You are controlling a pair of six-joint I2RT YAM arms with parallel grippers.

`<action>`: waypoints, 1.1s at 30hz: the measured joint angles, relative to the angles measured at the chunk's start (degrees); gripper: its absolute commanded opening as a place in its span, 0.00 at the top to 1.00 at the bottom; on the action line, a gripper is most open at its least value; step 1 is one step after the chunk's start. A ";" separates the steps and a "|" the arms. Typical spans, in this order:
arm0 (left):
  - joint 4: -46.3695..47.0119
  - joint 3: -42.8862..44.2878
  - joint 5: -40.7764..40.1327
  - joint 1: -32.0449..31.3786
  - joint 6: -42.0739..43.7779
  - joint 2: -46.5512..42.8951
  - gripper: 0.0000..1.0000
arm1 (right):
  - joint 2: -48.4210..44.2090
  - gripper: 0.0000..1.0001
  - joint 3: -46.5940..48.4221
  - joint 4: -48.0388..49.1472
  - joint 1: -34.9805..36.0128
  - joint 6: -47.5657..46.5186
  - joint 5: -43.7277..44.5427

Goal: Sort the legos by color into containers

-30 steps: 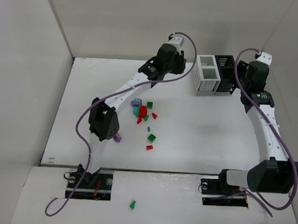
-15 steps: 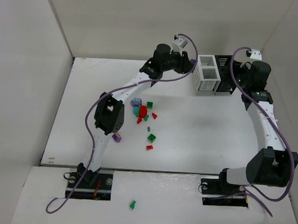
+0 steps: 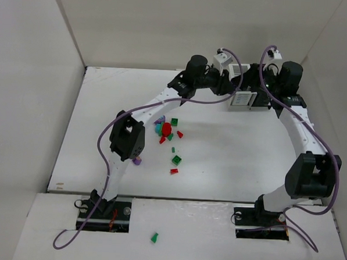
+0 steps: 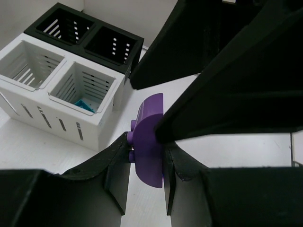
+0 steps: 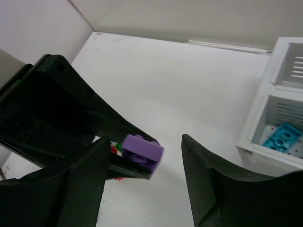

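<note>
Tabletop (image 3: 231, 144): purple lego (image 4: 149, 142) within left end effector (image 4: 146, 163)

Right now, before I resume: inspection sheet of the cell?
Surface: white table, legos scattered left of centre.
Job's things: purple brick in the left gripper; teal brick inside the white bin; black bin joined to it, contents unclear.
Clutter: one green lego on the near ledge, off the table.
Grippers: left gripper shut on purple brick; right gripper open, fingers either side of that brick, not touching.
Cables: purple cables loop along both arms, their lower loops lying on the ledge.
Surroundings: white walls on three sides.
</note>
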 measured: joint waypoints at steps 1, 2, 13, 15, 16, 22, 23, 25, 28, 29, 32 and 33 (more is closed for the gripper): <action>-0.39 0.11 -0.20 -0.37 0.28 0.00 1.00 | 0.09 0.33 0.00 0.00 0.74 0.22 -0.24; -0.92 0.17 -0.44 -0.68 0.52 0.00 1.00 | 0.09 0.33 0.00 0.00 1.27 0.44 -0.42; -2.93 0.76 -4.94 -1.27 1.81 -0.04 1.00 | 0.17 0.33 0.74 0.33 2.38 0.92 1.46; -2.97 0.76 -6.05 -1.51 2.21 -0.09 1.00 | 0.35 0.34 0.74 0.22 2.36 0.92 2.34; -2.95 0.76 -6.49 -1.70 2.43 -0.13 1.00 | 0.59 0.34 0.74 0.11 2.38 0.92 2.62; -3.39 0.76 -8.17 -2.71 3.15 -0.20 1.00 | 2.25 0.44 0.79 -0.22 2.69 0.96 3.89; -3.56 0.76 -8.59 -2.82 3.30 -0.20 1.00 | 2.58 0.52 0.98 -0.33 2.82 1.11 3.89; -3.89 0.76 -9.40 -2.93 3.48 -0.20 1.00 | 2.91 0.62 1.18 -0.39 3.17 0.94 4.04; -4.24 0.76 -10.32 -3.04 3.65 -0.28 1.00 | 3.21 0.63 1.38 -0.42 3.26 1.60 4.37; -4.22 0.76 -10.80 -3.08 3.67 -0.31 1.00 | 3.26 0.63 1.44 -0.42 3.28 1.64 4.42; -4.24 0.72 -12.02 -3.32 3.76 -0.50 1.00 | 3.34 0.70 1.62 -0.42 3.28 1.70 4.42; -4.24 0.72 -12.41 -3.48 3.87 -0.61 1.00 | 3.34 0.76 1.73 -0.42 3.28 1.70 4.42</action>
